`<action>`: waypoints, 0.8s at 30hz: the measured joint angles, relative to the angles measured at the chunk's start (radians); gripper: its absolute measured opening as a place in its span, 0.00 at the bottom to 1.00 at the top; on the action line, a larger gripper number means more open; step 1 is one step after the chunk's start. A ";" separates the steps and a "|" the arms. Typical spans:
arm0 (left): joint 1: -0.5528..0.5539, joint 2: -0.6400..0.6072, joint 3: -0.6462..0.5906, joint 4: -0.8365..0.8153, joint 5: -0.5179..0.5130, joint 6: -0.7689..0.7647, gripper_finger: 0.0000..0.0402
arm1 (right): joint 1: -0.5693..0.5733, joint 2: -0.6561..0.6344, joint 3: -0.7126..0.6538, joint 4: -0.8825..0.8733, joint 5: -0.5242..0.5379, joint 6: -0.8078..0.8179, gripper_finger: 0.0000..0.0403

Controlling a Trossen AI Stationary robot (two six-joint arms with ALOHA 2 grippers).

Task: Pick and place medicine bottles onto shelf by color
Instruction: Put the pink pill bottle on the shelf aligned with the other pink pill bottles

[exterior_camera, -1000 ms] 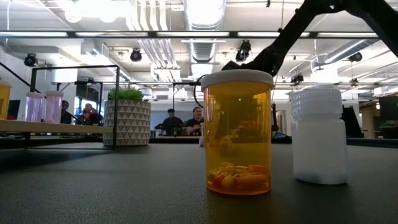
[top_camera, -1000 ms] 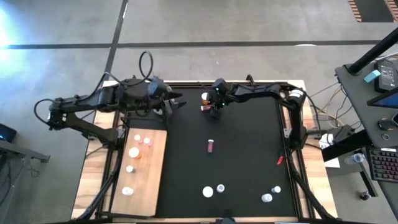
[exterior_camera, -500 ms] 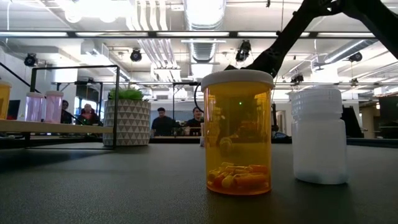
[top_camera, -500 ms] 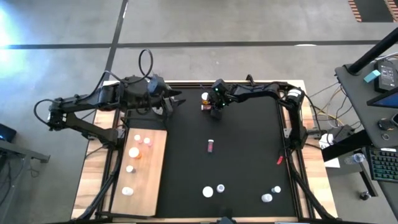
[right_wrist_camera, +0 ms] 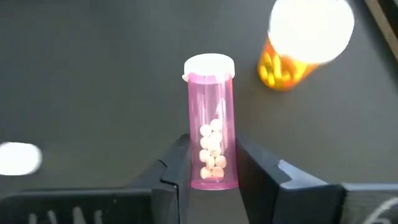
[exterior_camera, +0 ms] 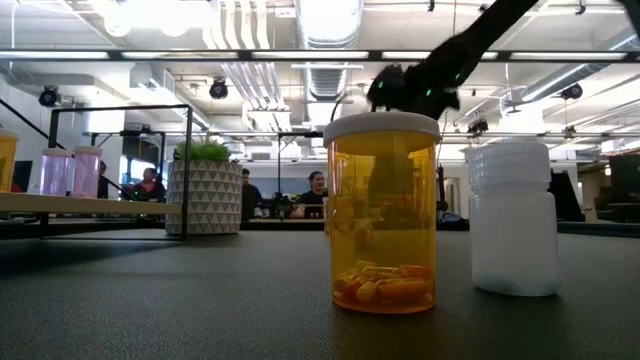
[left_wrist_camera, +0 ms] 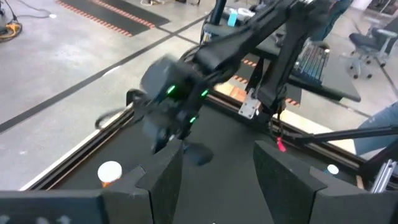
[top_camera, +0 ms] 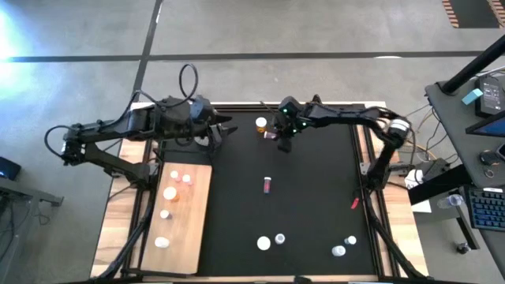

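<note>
Your right gripper (right_wrist_camera: 211, 177) is pinching a pink bottle (right_wrist_camera: 211, 121), one finger (right_wrist_camera: 176, 168) on each side of the lower body, white cap pointing away from the wrist and pale pills showing inside. Seen from above, this gripper (top_camera: 282, 136) sits near the far edge of the black mat (top_camera: 316, 197), well apart from the shelf (top_camera: 185, 217), and an orange bottle (top_camera: 261, 123) stands just beside it on the shelf side. The pink bottle has cleared the mat. Your left gripper (left_wrist_camera: 217, 168) hovers with its fingers spread and empty, beyond the far end of the shelf, between the shelf and the orange bottle. The shelf itself carries several bottles, with pink caps toward its far end and an orange one near them. The step in hand appears to be the pick of a pink bottle. The next move calls for carrying it past the orange bottle without knocking it, crossing the mat to the shelf, and setting it down upright with the other pink bottles. On the way, hand the bottle over to the left arm, which lies close to that path. More bottles remain on the mat: one lying near the middle (top_camera: 267, 185) and several along the near edge (top_camera: 263, 243).
</note>
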 joint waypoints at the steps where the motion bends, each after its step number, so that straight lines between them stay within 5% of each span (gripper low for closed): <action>1: 0.000 0.014 0.000 0.006 -0.001 0.000 0.45 | 0.009 -0.040 -0.014 0.001 -0.002 0.016 0.24; 7: 0.000 0.109 0.000 0.046 -0.013 0.020 0.45 | 0.081 -0.301 -0.080 0.002 0.002 0.117 0.23; 13: -0.001 0.199 0.002 0.184 0.095 0.022 0.45 | 0.170 -0.502 -0.109 -0.004 0.057 0.217 0.24; 24: 0.000 0.333 0.002 0.420 0.113 0.294 0.45 | 0.286 -0.647 -0.113 -0.102 0.170 0.275 0.24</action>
